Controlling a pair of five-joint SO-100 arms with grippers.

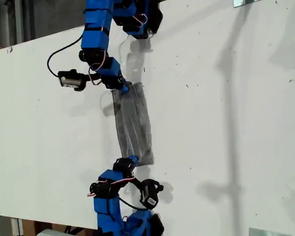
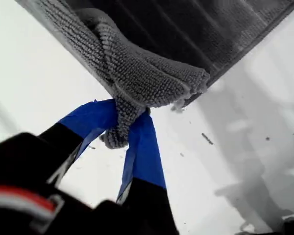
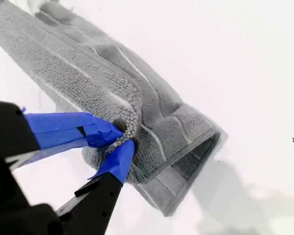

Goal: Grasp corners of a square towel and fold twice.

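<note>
- Lying on the white table (image 1: 226, 98), the towel (image 1: 132, 125) forms a long narrow grey strip in the middle of the exterior view, running from the upper arm down to the lower one.
- Its pale stripes run along the length of the strip.
- My first gripper (image 2: 129, 115) is closed on a bunched wad of the towel (image 2: 152, 78); the blue jaws pinch the cloth between them and a small tuft pokes out behind them.
- Beyond that pinch the cloth spreads out wide and dark, raised off the table with a shadow under it.
- My second gripper (image 3: 125, 138) is clamped on the towel (image 3: 103, 83) at its long edge, close to one short end, with the cloth puckered between the blue jaw tips.
- At that end the towel gapes in an open fold, the upper layer raised off the table.
- In the exterior view, one arm (image 1: 96, 34) reaches down from the top edge and meets the strip's upper end, which looks slightly lifted.
- Another arm (image 1: 108, 196) comes up from the bottom edge and meets the strip's lower end.
- The wrist views do not settle which of these arms carries which gripper.
</note>
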